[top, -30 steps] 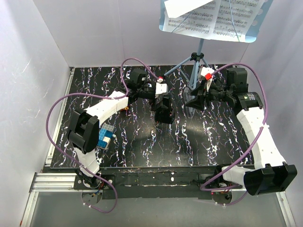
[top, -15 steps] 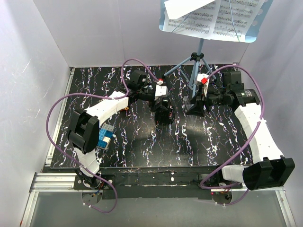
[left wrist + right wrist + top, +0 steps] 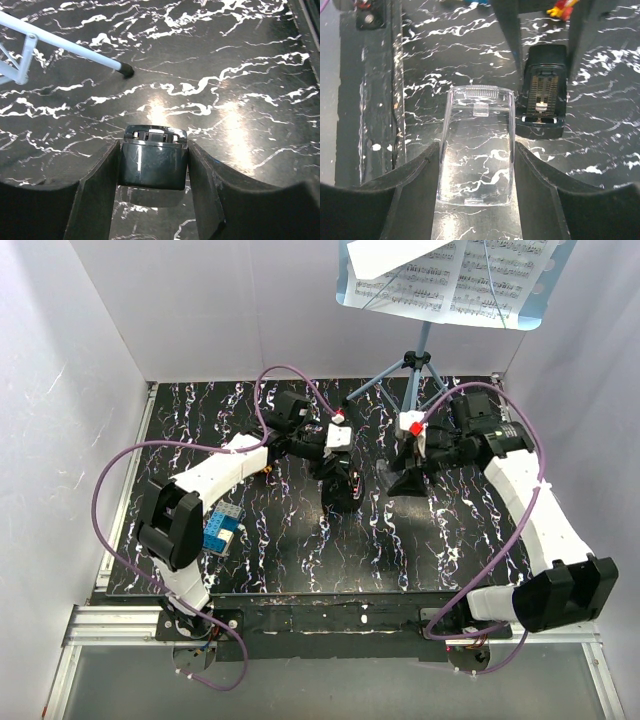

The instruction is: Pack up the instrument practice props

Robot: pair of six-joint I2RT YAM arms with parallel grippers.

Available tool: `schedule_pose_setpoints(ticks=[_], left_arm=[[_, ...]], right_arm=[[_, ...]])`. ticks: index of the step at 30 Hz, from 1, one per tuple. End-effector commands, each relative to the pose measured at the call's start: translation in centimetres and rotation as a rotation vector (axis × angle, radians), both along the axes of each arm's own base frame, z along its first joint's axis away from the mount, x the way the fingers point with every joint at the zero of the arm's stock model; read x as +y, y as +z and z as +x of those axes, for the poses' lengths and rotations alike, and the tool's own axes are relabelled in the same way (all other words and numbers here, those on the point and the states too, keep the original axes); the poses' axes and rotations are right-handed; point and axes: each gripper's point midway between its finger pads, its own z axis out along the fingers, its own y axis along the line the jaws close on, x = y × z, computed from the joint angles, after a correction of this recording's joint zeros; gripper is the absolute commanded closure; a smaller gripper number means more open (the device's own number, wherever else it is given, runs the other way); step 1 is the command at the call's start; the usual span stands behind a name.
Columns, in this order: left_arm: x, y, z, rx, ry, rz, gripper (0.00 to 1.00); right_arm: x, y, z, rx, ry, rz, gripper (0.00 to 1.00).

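barely begun, i judge: my left gripper [image 3: 154, 150] clamps the black metronome [image 3: 153, 162]; right gripper [image 3: 476, 150] holds its clear cover [image 3: 476, 135]; music stand [image 3: 421, 340] stands at the back of the desk [image 3: 260, 550], sheet music [image 3: 470, 275] on it, unpacked.

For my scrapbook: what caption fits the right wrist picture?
Right gripper holds a clear cover next to the metronome.
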Motion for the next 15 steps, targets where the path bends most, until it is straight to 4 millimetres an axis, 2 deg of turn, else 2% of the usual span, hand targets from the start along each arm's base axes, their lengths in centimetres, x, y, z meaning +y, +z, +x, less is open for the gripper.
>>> schedule_pose_setpoints(ticks=[1, 5, 9, 14, 15], left_arm=[[2.3, 1.3, -4.0, 0.113, -0.013, 0.057, 1.0], [4.5, 1.2, -6.0, 0.213, -0.011, 0.121, 1.0], [6.6, 0.4, -7.0, 0.28, 0.041, 0.222, 1.0], [7.9, 0.4, -7.5, 0.319, 0.21, 0.219, 1.0], [8.2, 0.5, -7.6, 0.318, 0.237, 0.216, 0.95]], right_arm=[[1.4, -0.7, -2.0, -0.057, 0.184, -0.001, 0.99], [3.0, -1.5, -1.9, -0.074, 0.222, 0.046, 0.99], [4.9, -2.4, -1.2, -0.131, 0.194, 0.098, 0.99], [7.9, -3.3, -0.2, -0.198, 0.138, 0.195, 0.99], [8.3, -3.4, -0.3, -0.198, 0.142, 0.2, 0.99]])
